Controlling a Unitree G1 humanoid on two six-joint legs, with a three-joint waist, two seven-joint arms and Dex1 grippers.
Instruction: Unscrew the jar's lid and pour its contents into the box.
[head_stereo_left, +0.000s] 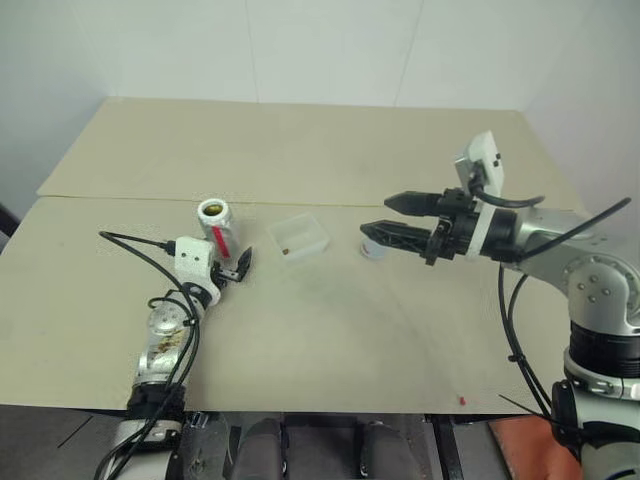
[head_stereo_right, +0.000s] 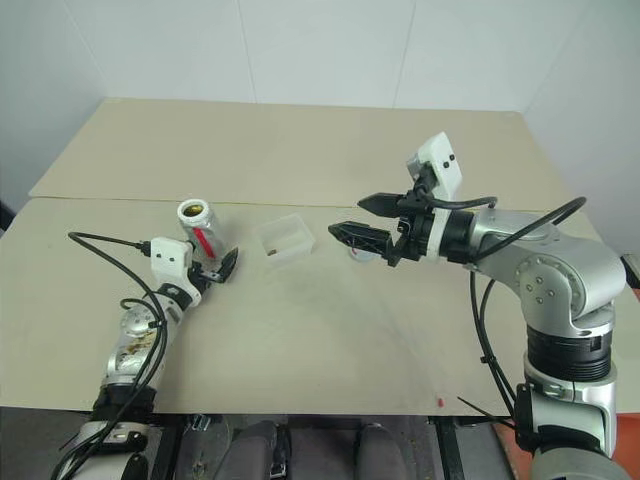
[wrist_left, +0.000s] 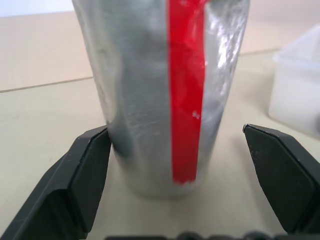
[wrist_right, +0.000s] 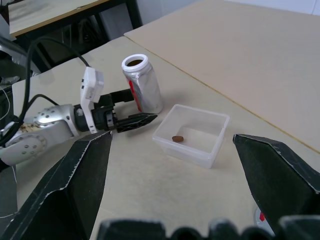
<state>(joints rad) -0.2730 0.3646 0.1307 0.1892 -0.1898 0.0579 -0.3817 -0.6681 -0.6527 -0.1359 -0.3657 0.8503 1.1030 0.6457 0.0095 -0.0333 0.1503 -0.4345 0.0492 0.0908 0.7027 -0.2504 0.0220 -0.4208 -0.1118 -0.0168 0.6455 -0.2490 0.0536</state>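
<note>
jar (head_stereo_left: 215, 225): one, upright, lid off
box (head_stereo_left: 298, 236): one, holding one brown bit (wrist_right: 177, 138)
worktop (head_stereo_left: 330, 330): beige
left pincer (wrist_left: 190, 175): spread around jar
right pincer (head_stereo_left: 378, 216): spread, empty

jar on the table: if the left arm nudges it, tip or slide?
Probably tips: the jar stands tall on a narrow base. Likely light, since its open top shows little inside. Its dented foil-like wall may give under a squeeze.

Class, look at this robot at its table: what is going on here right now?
The jar stands upright and uncapped on the table, between the open fingers of the left gripper, which does not grip it. A brownish bit lies in the box. The right gripper hovers open above the lid.
</note>
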